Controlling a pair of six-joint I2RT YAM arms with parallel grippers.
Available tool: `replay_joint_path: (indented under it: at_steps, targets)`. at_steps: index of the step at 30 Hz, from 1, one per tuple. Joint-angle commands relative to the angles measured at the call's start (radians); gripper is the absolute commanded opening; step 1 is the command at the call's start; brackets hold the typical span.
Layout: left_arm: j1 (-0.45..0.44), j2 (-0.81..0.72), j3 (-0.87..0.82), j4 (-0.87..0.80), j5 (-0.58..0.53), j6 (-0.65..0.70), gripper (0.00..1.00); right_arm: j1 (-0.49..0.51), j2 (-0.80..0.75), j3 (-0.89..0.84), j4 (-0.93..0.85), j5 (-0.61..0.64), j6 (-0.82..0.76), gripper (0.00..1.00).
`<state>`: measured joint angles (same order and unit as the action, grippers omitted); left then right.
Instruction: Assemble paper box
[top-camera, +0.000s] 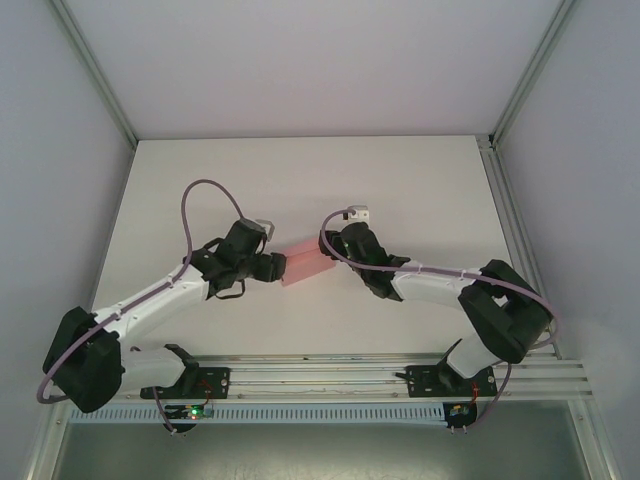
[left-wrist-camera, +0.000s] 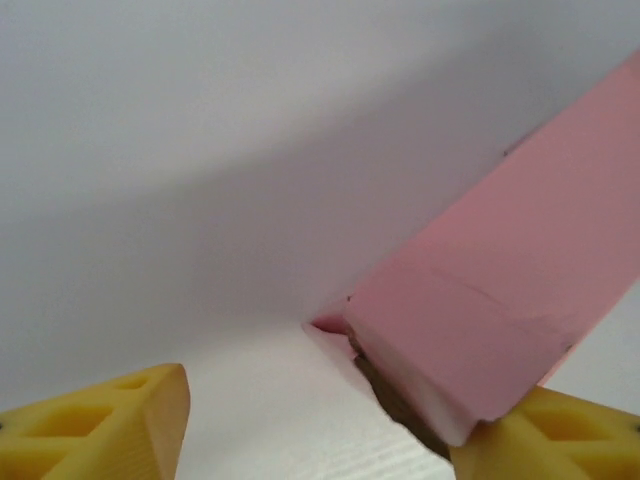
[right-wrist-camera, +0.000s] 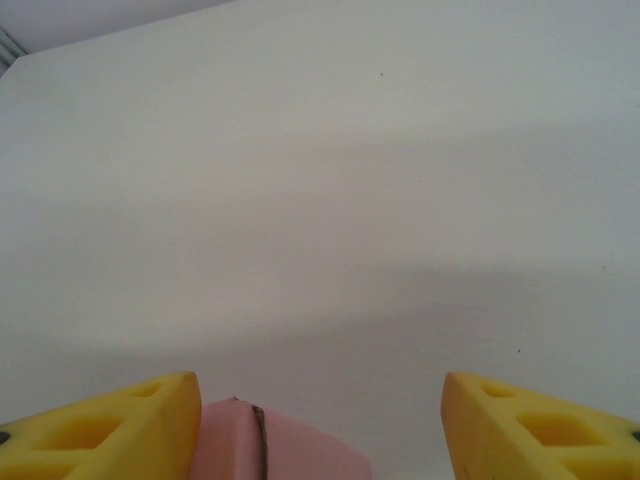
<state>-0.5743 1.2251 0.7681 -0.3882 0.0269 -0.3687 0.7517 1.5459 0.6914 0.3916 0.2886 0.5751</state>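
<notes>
Two parted grippers at the paper box (top-camera: 305, 262), mid-fold: left gripper (left-wrist-camera: 325, 425) with box leaning on one jaw, right gripper (right-wrist-camera: 320, 405) astride a corner, neither clamped; next, probably, a square pinch.

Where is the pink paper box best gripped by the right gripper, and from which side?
Probably its right end, approached from the right: that end of the paper box sits between the open fingers of the right gripper, narrower than their gap.
</notes>
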Motion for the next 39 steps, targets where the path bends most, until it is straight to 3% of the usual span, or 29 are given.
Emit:
replay_joint_path:
  at_steps: [1, 5, 10, 13, 18, 21, 26, 33, 39]
  targets:
    - [-0.014, -0.03, 0.019, -0.187, 0.092, -0.036, 0.79, 0.018, 0.077, -0.026, -0.178, 0.004, -0.006, 0.62]
    - [-0.014, -0.083, 0.067, -0.2, 0.167, -0.062, 1.0, 0.02, 0.1, -0.017, -0.201, 0.005, 0.004, 0.59]
    - [-0.007, -0.089, 0.112, -0.209, 0.162, -0.12, 1.0, 0.024, 0.092, -0.036, -0.198, 0.013, 0.02, 0.58]
    - [0.045, -0.08, 0.104, -0.177, 0.105, -0.265, 1.0, 0.026, 0.094, -0.05, -0.188, 0.008, 0.025, 0.56]
    - [0.205, -0.066, -0.077, 0.195, 0.312, -0.49, 1.0, 0.027, 0.091, -0.067, -0.165, -0.006, 0.024, 0.55]
    - [0.235, -0.066, -0.173, 0.366, 0.349, -0.568, 1.0, 0.028, 0.086, -0.071, -0.167, -0.011, 0.018, 0.55]
    - [0.235, -0.07, -0.232, 0.427, 0.424, -0.545, 0.95, 0.021, 0.09, -0.07, -0.172, -0.017, 0.019, 0.54]
    - [0.236, -0.131, -0.3, 0.396, 0.403, -0.464, 0.79, 0.013, 0.094, -0.068, -0.178, -0.031, 0.026, 0.54]
    - [0.235, -0.082, -0.403, 0.539, 0.485, -0.437, 0.71, -0.007, 0.091, -0.086, -0.183, -0.054, 0.027, 0.54]
